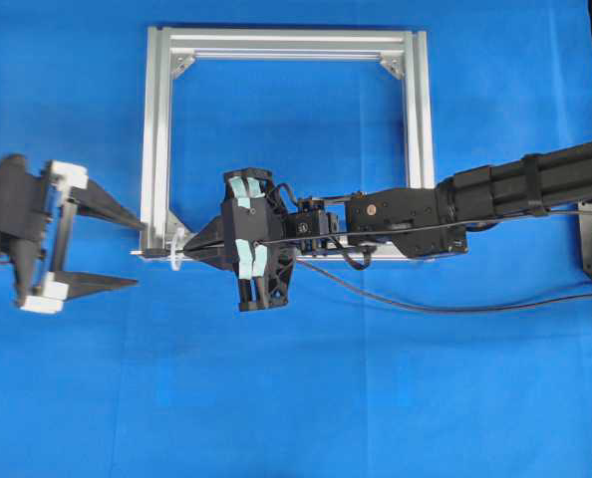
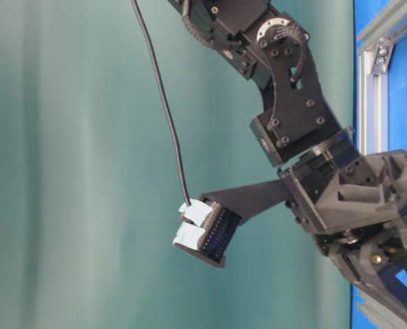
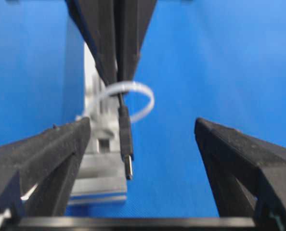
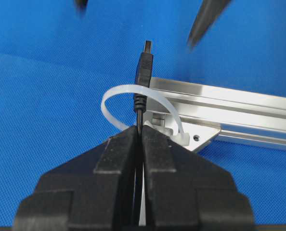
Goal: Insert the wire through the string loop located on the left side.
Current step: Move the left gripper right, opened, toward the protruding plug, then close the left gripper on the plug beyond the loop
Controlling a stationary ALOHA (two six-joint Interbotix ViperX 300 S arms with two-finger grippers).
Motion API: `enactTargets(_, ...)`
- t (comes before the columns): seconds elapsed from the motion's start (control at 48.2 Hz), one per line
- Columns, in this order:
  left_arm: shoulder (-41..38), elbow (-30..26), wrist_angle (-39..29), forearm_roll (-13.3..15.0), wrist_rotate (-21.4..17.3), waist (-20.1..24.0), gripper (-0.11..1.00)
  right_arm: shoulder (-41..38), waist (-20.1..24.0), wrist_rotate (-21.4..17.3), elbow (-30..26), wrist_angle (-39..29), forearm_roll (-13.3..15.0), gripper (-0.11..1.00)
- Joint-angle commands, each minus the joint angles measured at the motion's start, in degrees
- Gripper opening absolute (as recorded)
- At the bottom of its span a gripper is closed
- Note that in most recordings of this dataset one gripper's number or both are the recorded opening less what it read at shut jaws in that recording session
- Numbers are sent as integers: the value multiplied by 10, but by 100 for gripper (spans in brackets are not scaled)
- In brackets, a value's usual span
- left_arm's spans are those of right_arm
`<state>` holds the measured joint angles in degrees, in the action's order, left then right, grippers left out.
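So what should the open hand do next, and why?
Probably move in and close on the plug. The wire already pokes through the string loop, pinched by the right hand, and the left hand is moving, open around it.

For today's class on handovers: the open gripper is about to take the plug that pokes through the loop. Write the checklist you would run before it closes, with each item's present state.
1. The wire passes through the string loop: ok, in both wrist views the plug sticks out beyond the loop.
2. Right gripper shut on the wire: ok.
3. Left gripper open: ok, fingers spread wide.
4. Plug lies between the left fingers: ok, though nearer one finger than the other.
5. Loop intact on the aluminium frame: ok.
6. Left fingertips level with the plug in height: cannot tell.
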<state>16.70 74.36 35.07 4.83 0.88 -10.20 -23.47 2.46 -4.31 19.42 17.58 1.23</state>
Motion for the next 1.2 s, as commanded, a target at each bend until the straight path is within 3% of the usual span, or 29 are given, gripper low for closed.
enactTargets(0.0, -62, -34, 4, -2, 0, -3, 84, 12, -1, 0, -8, 3, 1, 0)
enactTargets(0.125, -98, -38, 4, -2, 0, -2, 84, 12, -1, 0, -6, 2, 0, 0)
enactTargets(1.183, -96, -40, 25, -2, 0, -2, 82, 12, -1, 0, -7, 3, -1, 0)
